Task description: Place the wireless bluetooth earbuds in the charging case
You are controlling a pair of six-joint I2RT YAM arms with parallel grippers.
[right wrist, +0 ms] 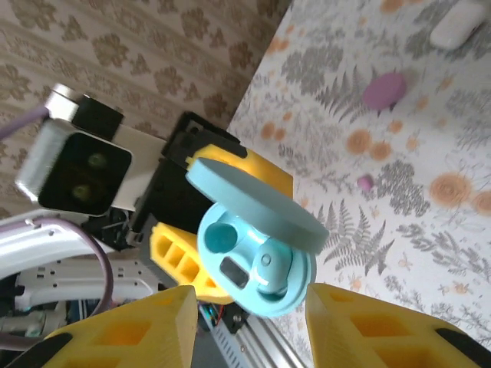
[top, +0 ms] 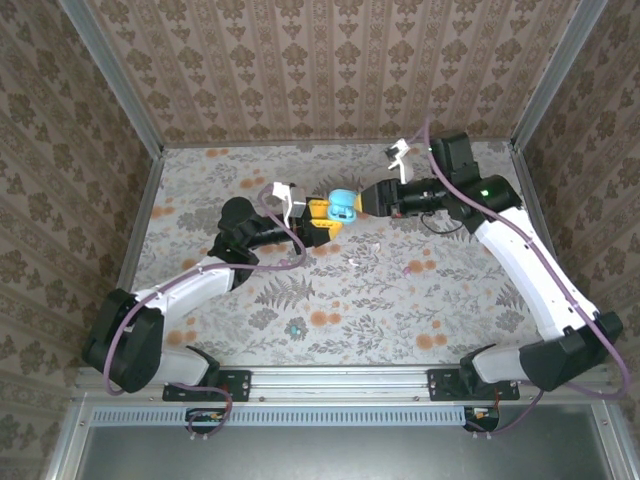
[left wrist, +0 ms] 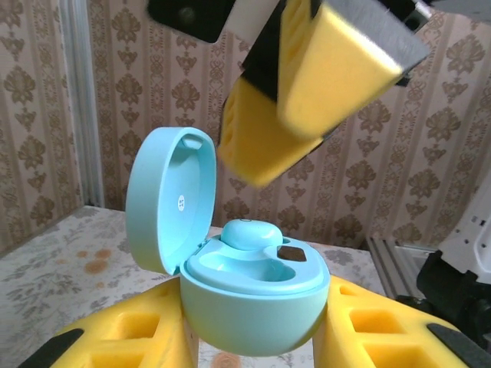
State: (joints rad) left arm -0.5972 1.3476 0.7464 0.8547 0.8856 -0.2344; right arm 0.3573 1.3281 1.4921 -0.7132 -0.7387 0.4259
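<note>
The teal charging case (left wrist: pixel 253 303) sits between the yellow pads of my left gripper (left wrist: pixel 257 337), which is shut on it. Its lid (left wrist: pixel 165 199) stands open. One teal earbud (left wrist: pixel 249 232) rests in the far socket, and the near socket (left wrist: pixel 230 264) is empty. My right gripper (right wrist: pixel 245 330) is open just in front of the case (right wrist: pixel 257 261), with nothing between its fingers (right wrist: pixel 146 330). From above, both grippers meet at the case (top: pixel 341 206), the left gripper (top: pixel 325 215) from the left and the right gripper (top: pixel 362 200) from the right. A teal earbud (top: pixel 294 326) lies on the table.
A pink earbud (top: pixel 407 268) and small white pieces (top: pixel 355 258) lie on the flowered table near the middle. The right wrist view shows a pink piece (right wrist: pixel 383 90) and a white one (right wrist: pixel 456 27) on the table behind the case. Patterned walls enclose three sides.
</note>
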